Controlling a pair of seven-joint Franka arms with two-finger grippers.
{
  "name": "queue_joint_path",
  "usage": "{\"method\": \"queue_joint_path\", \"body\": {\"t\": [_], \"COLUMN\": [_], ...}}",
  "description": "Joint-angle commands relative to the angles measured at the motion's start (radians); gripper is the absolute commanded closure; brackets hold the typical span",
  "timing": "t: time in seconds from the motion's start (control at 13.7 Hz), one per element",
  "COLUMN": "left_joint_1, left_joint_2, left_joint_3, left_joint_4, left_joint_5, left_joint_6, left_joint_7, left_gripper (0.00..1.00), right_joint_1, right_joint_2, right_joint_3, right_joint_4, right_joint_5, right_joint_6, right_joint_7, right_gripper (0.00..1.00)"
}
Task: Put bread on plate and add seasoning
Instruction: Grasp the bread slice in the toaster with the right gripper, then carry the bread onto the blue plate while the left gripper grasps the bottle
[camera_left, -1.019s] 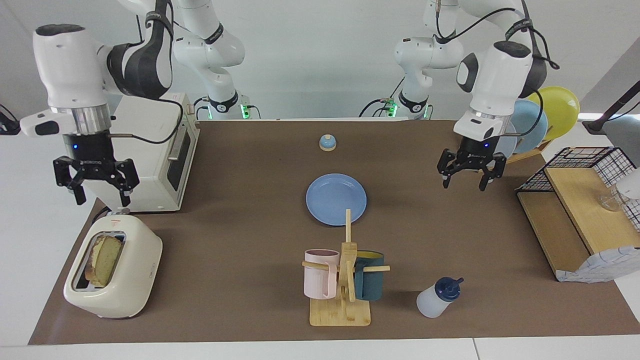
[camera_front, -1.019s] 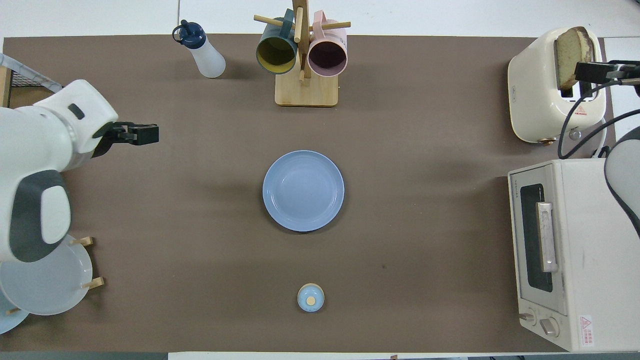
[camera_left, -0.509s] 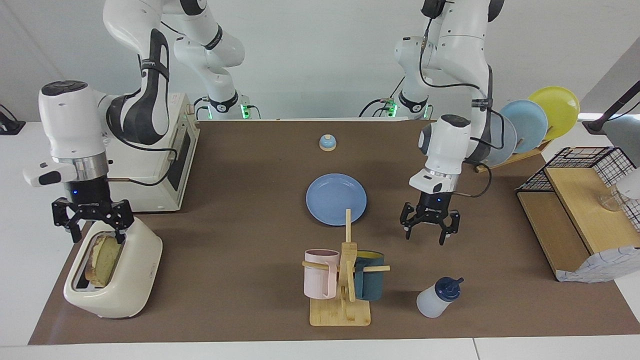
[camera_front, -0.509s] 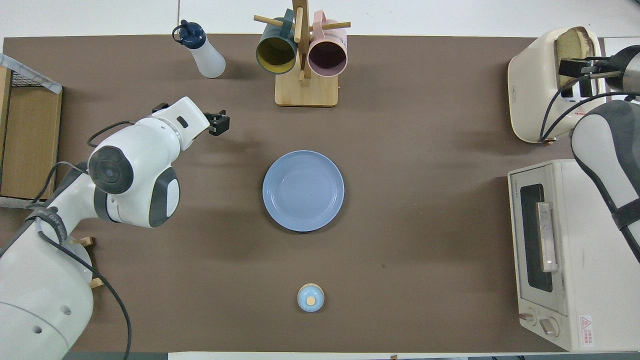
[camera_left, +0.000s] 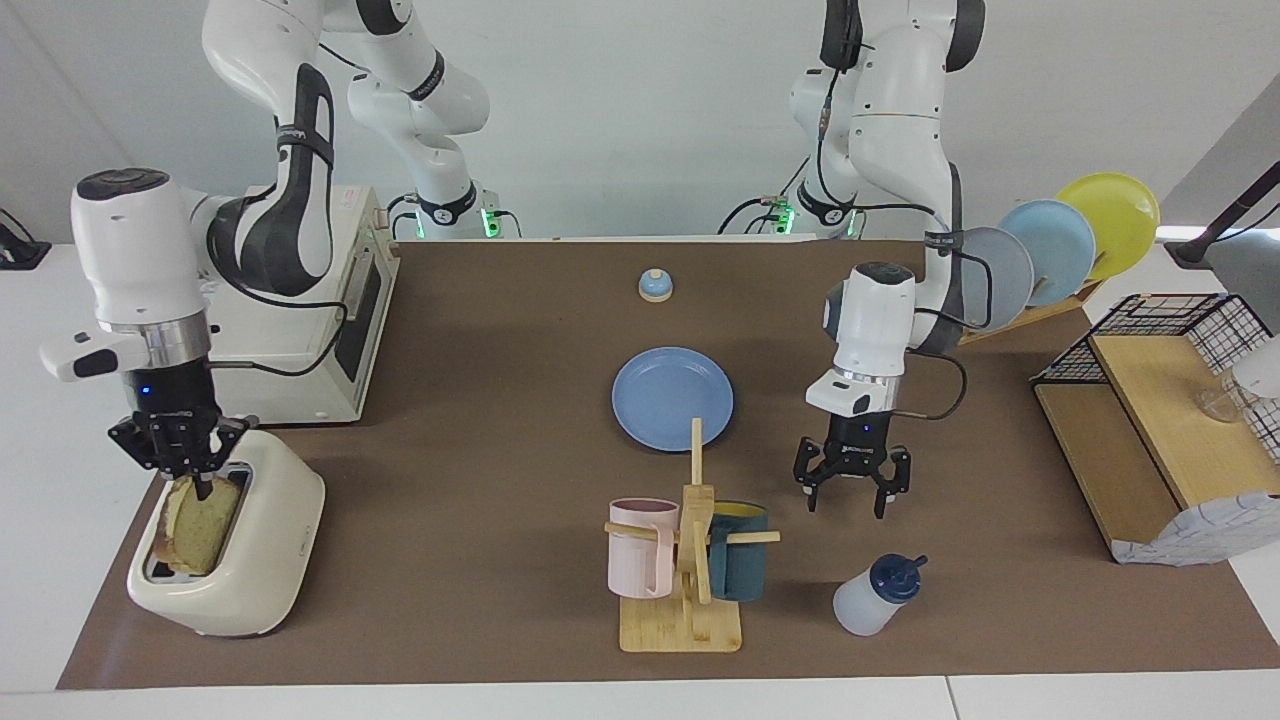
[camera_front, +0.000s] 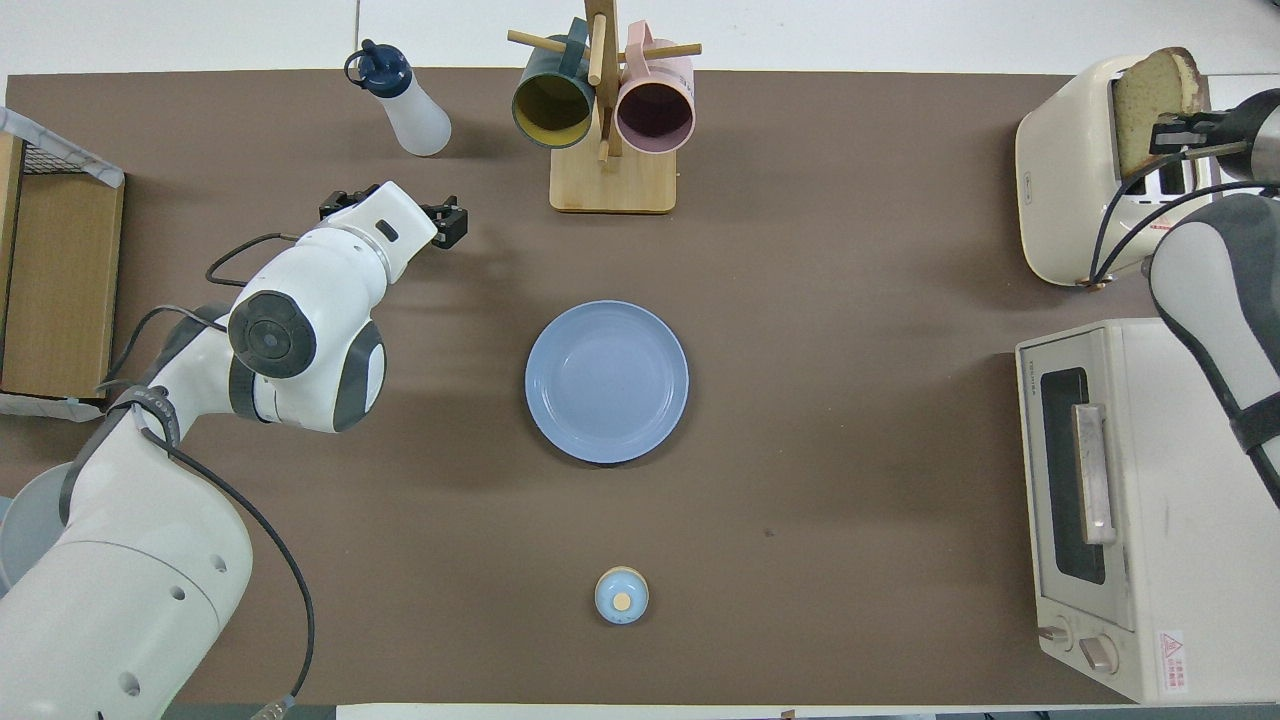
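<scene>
Bread (camera_left: 195, 515) newly gripped, facing view clearer

Robotics lab mock kitchen, two arms, brown mat (camera_left: 480, 480), toaster (camera_left: 230, 560), toaster oven (camera_left: 300, 330), mug tree (camera_left: 690, 560)

**Open mat under my left gripper, tight slot at my right**

My left gripper (camera_left: 850, 495) hangs with fingers spread over bare mat (camera_left: 480, 480), with nothing beneath it. The seasoning (camera_left: 872, 600) stands near it with a clear gap between. The mug rack (camera_left: 695, 560) rises just beside it, pegs jutting out. The plate (camera_left: 672, 398) lies low and flat. My right gripper (camera_left: 196, 478) is pinched on the bread (camera_left: 195, 520). The toaster (camera_left: 270, 540) hems the slice in; straight up is free. The toaster oven (camera_left: 310, 330) stands close by.
</scene>
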Motion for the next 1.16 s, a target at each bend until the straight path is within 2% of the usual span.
{"method": "queue_joint_path", "body": {"t": [0.0, 0.07, 0.22, 0.36, 0.44, 0.58, 0.8, 0.87, 1.09], "left_joint_1": [-0.023, -0.023, -0.018, -0.014, -0.01, -0.006, 0.009, 0.009, 0.017], "left_joint_2": [0.073, 0.09, 0.114, 0.14, 0.148, 0.16, 0.183, 0.186, 0.206], "left_joint_3": [0.028, 0.028, 0.028, 0.028, 0.028, 0.03, 0.038, 0.038, 0.038], "left_joint_4": [0.088, 0.109, 0.164, 0.212, 0.241, 0.282, 0.335, 0.336, 0.365], "left_joint_5": [-0.02, -0.027, -0.05, -0.051, -0.051, -0.051, -0.051, -0.052, -0.049], "left_joint_6": [0.023, 0.023, 0.01, -0.017, -0.046, -0.086, -0.123, -0.126, -0.132], "left_joint_7": [-0.036, -0.037, -0.04, -0.052, -0.052, -0.054, -0.054, -0.055, -0.072], "left_gripper": [0.0, 0.0, 0.0, 0.0, 0.0, 0.0, 0.0, 0.0, 0.0], "right_joint_1": [0.03, 0.075, 0.19, 0.27, 0.312, 0.398, 0.556, 0.611, 0.751], "right_joint_2": [-0.018, -0.045, -0.13, -0.156, -0.188, -0.216, -0.326, -0.328, -0.238], "right_joint_3": [0.037, 0.045, 0.053, 0.056, 0.064, 0.068, 0.068, 0.068, 0.068], "right_joint_4": [0.197, 0.244, 0.24, 0.216, 0.16, 0.096, -0.196, -0.255, -0.274], "right_joint_5": [-0.021, -0.018, -0.002, -0.001, 0.001, 0.004, 0.054, 0.065, 0.067], "right_joint_6": [-0.304, -0.444, -0.605, -0.669, -0.66, -0.614, -0.418, -0.331, -0.152], "right_joint_7": [-0.053, -0.048, -0.012, 0.131, 0.171, 0.199, 0.445, 0.561, 0.813], "right_gripper": [1.0, 1.0, 1.0, 1.0, 1.0, 1.0, 1.0, 1.0, 1.0]}}
